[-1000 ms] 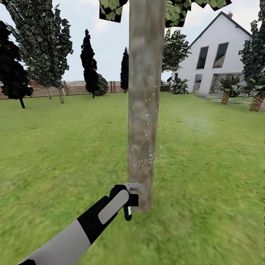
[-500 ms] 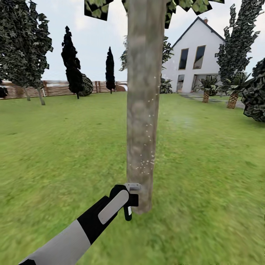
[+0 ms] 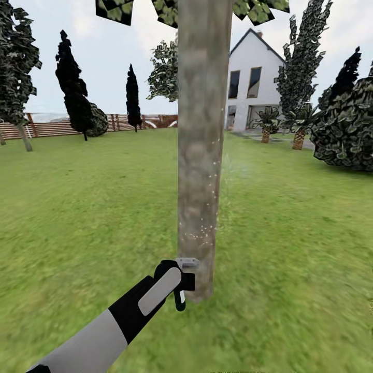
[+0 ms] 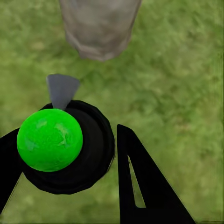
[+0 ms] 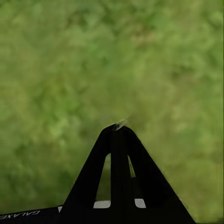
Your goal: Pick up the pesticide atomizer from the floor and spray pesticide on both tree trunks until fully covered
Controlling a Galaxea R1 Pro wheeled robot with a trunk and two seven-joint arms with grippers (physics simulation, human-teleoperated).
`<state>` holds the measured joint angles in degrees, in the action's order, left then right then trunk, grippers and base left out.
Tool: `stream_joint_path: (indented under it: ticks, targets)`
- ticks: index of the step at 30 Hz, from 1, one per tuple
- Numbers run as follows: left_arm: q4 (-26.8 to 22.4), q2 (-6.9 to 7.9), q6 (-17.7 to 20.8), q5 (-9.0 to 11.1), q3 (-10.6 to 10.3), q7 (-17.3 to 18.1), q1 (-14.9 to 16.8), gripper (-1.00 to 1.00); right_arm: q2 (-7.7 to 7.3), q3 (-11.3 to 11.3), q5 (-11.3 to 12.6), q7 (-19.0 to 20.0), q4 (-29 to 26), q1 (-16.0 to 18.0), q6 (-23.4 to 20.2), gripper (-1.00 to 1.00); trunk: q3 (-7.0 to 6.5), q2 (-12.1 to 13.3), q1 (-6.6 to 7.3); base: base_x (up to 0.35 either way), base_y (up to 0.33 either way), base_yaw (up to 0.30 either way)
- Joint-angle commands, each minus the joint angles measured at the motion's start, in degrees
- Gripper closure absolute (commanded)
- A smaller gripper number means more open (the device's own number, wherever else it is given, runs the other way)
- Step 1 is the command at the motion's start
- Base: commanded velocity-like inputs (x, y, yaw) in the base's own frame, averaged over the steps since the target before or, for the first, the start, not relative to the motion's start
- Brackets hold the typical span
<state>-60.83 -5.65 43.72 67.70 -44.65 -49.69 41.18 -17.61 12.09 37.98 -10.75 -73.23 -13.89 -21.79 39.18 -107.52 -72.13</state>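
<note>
We're out on the garden lawn (image 3: 77,207), green grass running back to a slatted wooden fence (image 3: 46,127) and a white house (image 3: 254,88) beyond. Dead ahead stands the tree trunk (image 3: 201,145), a thick upright column of mottled grey-brown bark rising out of the top of our head view, dark leaves (image 3: 114,8) just clipping the upper edge. Dark bushes (image 3: 344,129) sit off to the right, and palms (image 3: 299,135) near the house.

Tiny white specks of pesticide (image 3: 204,230) dot the lower right part of the bark, with a faint haze hanging just beside the trunk.

Our left arm (image 3: 103,326) reaches in from the lower left, and the left gripper (image 3: 178,282) is clenched around the pesticide atomizer (image 3: 182,280), held right at the foot of the trunk, its grey spray head toward the bark. From the left wrist view we see the bottle's green cap end (image 4: 50,139) between the dark fingers (image 4: 140,182), the grey nozzle pointing at the trunk base.

The right gripper (image 5: 117,130) hangs over bare grass, fingers pressed together, grasping nothing.
</note>
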Motion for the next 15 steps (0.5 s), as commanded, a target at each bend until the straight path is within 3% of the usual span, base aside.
stream_joint_path:
  ticks: [1,15]
  targets:
    - [-0.1,0.02,0.0,0.4,-0.1,-0.7,0.0,1.0,-0.06,0.1,0.6,-0.6,-0.2,0.0,-0.1,1.0,0.05,0.0,0.0,0.001,0.35,-0.246]
    - [-0.1,0.02,0.0,0.4,-0.1,-0.7,-0.1,1.0,-0.14,0.1,0.5,-0.6,-0.2,0.0,-0.1,1.0,0.05,0.0,0.0,0.0,0.35,-0.246]
